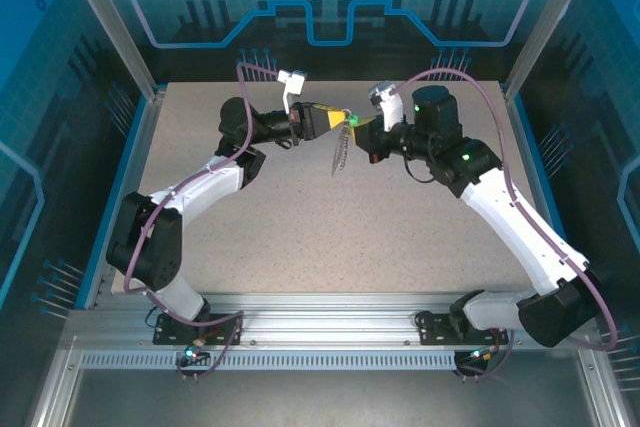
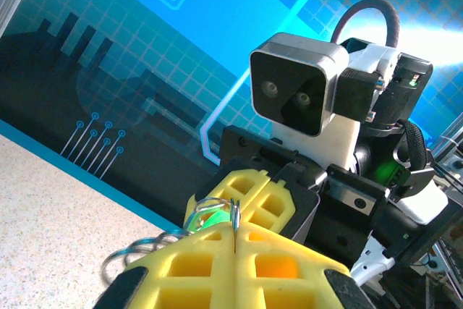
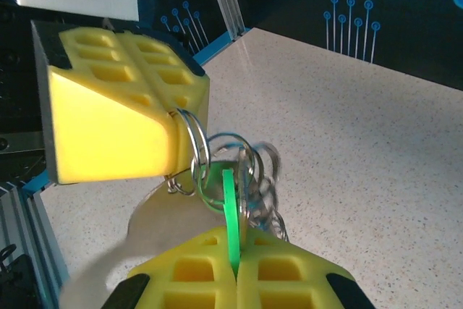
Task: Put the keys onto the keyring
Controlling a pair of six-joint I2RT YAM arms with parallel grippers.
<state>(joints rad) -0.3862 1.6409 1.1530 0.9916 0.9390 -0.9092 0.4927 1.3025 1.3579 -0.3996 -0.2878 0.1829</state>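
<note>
- Left arm [image 1: 190, 192]: rises from the near-left base, elbow bent outward, forearm reaching toward mid-table.
- Left gripper [image 1: 325, 119]: held above the surface, yellow fingers [image 3: 116, 121] pressed together, pinching the keyring [image 3: 197, 151].
- Right arm [image 1: 510, 217]: mirrors the left from the near-right base.
- Right gripper [image 1: 364, 125]: fingers closed flat on the key [image 3: 230, 211].
- Grippers face each other, tips nearly meeting.

The left arm [image 1: 190, 197] and the right arm [image 1: 510, 212] have white shells, round black joints and a thin purple cable [image 1: 452, 71] each. The left gripper [image 1: 343, 119] and right gripper [image 1: 360, 126] have yellow fingers [image 3: 116, 121] full of square holes. A white and grey camera box [image 2: 296, 85] sits at 12 o'clock over the right fingers. Small green lights [image 1: 466, 157] glow on the right arm.
</note>
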